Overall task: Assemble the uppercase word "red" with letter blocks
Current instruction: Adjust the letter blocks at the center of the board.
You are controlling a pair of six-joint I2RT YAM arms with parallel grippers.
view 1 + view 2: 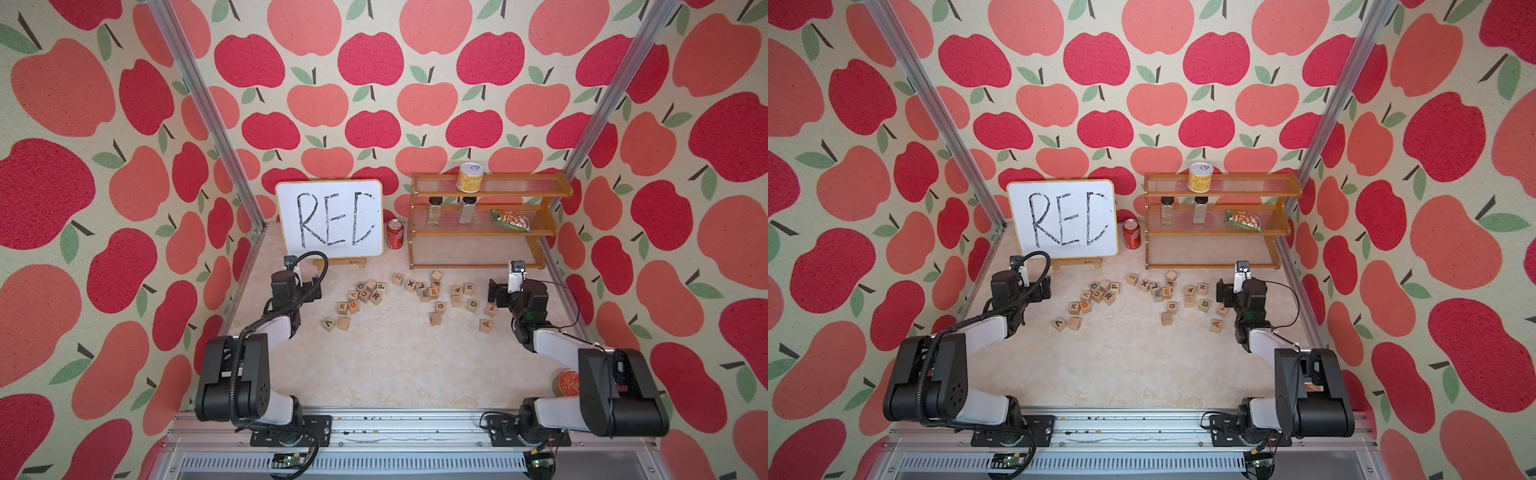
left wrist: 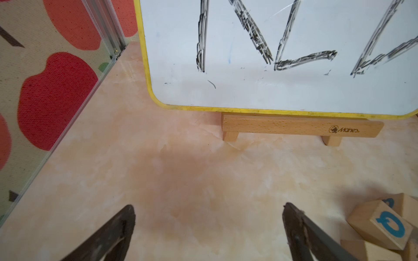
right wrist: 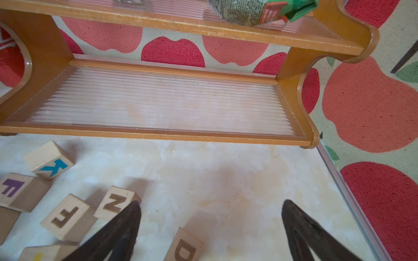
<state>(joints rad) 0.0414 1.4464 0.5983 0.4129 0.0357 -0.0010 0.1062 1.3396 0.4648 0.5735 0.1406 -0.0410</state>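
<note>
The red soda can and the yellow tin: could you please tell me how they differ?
The red soda can stands on the table, between the whiteboard and the rack; the yellow tin stands on the rack's top shelf. The soda can is slimmer, the tin squatter. Both are upright.

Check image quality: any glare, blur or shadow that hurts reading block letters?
Both top views: even light, no glare, but the letter blocks are small and soft. Left wrist view: soft shadow on the table ahead of the open left gripper; whiteboard sharp. Right wrist view: sheen on the ribbed shelf panel; the D block cropped by the frame edge.
</note>
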